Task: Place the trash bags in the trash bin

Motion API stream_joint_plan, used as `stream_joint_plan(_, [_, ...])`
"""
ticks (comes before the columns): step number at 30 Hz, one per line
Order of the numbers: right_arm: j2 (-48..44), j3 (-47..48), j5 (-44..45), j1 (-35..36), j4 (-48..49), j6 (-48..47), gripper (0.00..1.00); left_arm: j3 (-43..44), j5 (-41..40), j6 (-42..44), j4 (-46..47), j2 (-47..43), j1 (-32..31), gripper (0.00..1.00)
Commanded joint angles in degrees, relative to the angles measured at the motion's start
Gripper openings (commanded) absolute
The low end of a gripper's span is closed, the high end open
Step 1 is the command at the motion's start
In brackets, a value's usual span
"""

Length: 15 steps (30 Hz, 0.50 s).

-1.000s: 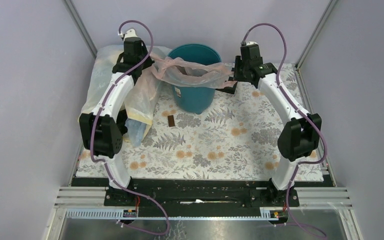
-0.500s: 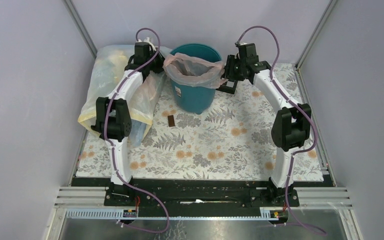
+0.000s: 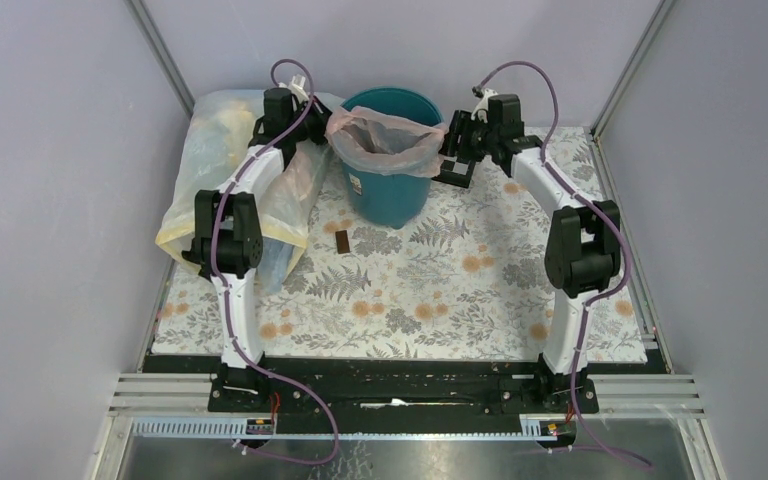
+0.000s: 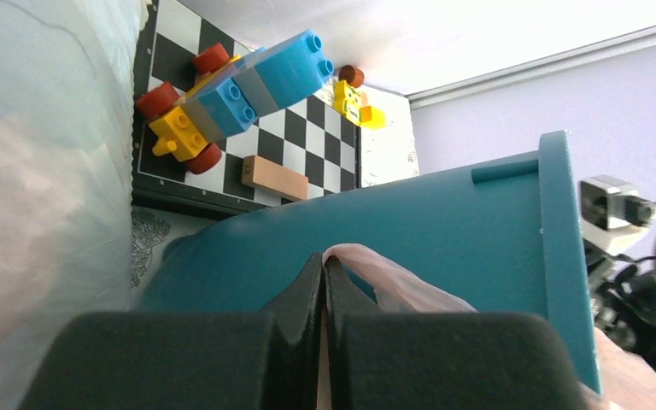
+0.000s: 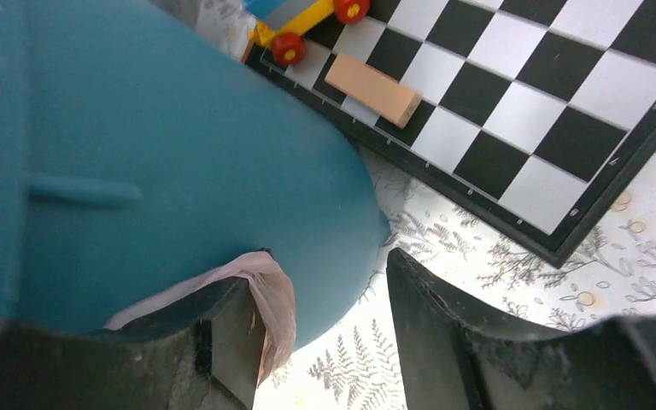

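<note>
Your left gripper (image 4: 323, 286) is clamped on the hem of the pink trash bag (image 3: 385, 142), which is draped over the teal trash bin (image 3: 388, 195) standing at the table's back between both arms. Your right gripper (image 5: 316, 286), jaws apart, sits just right of the rim, with the hem beside its inner finger.

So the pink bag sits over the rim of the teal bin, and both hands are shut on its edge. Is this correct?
Not quite. Only the left hand is shut on the edge of the pink bag. The right hand is open, its fingers apart beside the bag, as the right wrist view shows. The bag does sit over the rim of the teal bin.
</note>
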Motion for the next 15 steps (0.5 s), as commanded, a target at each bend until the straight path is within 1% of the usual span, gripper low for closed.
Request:
stream_joint_plan(1, [-4.97, -7.07, -9.48, 0.69, 13.13, 1.37, 0.58, -3.31, 8.61, -2.98, 6.12, -1.80, -2.05, 0.00])
stream_joint_plan(6, [-12.37, -16.66, -8.91, 1.26, 16.25, 3.93, 0.57, -9.03, 8.78, -1.97, 5.15, -5.64, -3.31, 0.00])
stream_joint_plan(10, [-20.56, -24.48, -8.23, 1.64, 15.08, 8.47, 0.54, -11.11, 8.49, 0.43, 0.01, -7.97, -4.67, 0.00])
stream_joint_plan(12, [-24.41, -28.64, -7.18, 3.00, 14.24, 9.94, 0.53, -12.65, 8.67, 1.06, -1.50, -9.16, -5.63, 0.00])
stream_joint_plan(15, [-28.82, -32.98, -4.19, 6.18, 12.36, 9.41, 0.53, -14.77, 9.27, 0.97, -1.59, -10.75, -7.49, 0.00])
